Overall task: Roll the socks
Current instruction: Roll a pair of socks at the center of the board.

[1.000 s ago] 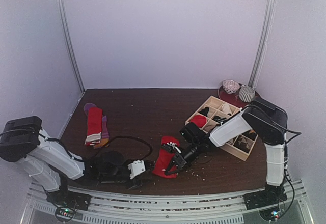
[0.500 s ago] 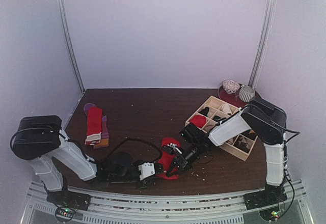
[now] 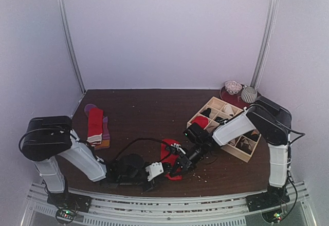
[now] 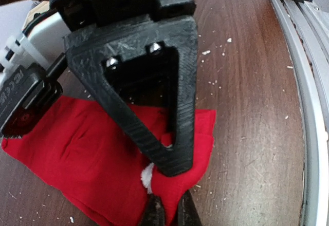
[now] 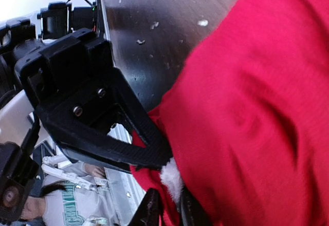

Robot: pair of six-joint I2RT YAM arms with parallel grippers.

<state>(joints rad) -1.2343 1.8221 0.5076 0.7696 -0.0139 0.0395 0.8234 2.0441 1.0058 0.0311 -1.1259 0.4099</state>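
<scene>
Roll looked barely begun: left fingers were clamped shut on a corner of the red sock, right fingers alongside, hold unclear. Next needed a tight, even turn across the desk.

Our top camera looks down and forward from above and behind the arm bases, far from the red fabric sock on the dark brown wooden table. Our left wrist camera looks past the left gripper, close above the sock. Our right wrist camera, behind the right gripper, sits even closer. All three share the sock; each wrist view shows the other gripper.
</scene>
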